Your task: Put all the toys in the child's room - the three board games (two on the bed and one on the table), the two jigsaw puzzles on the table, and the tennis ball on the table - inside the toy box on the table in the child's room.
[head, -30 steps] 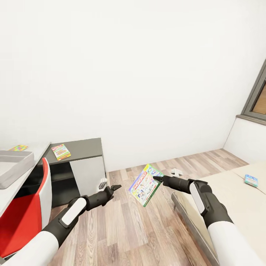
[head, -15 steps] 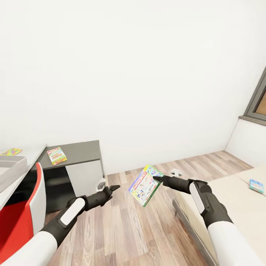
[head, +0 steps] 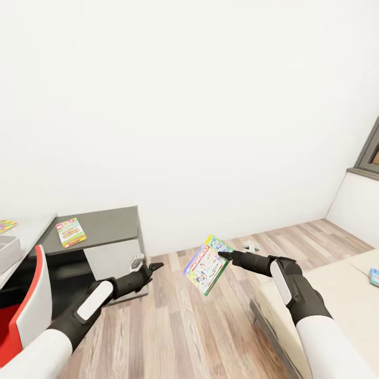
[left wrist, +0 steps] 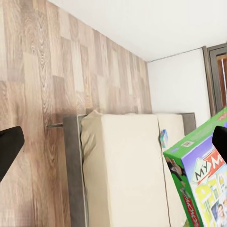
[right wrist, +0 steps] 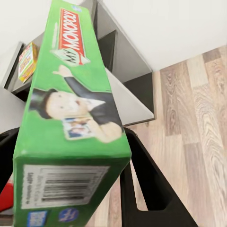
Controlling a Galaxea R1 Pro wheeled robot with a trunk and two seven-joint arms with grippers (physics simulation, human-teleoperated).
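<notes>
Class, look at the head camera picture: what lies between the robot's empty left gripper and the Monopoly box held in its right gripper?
Nothing. In the head view, bare wood floor shows behind the gap separating the left gripper from the Monopoly box.

A red chair with a white edge (head: 23,316) stands at my lower left, pushed up near the dark cabinet. Wood-plank flooring (head: 179,326) runs ahead of me to a plain white wall (head: 200,116). At my far right a dark-framed window (head: 371,155) sits above a grey-brown sill ledge.
</notes>
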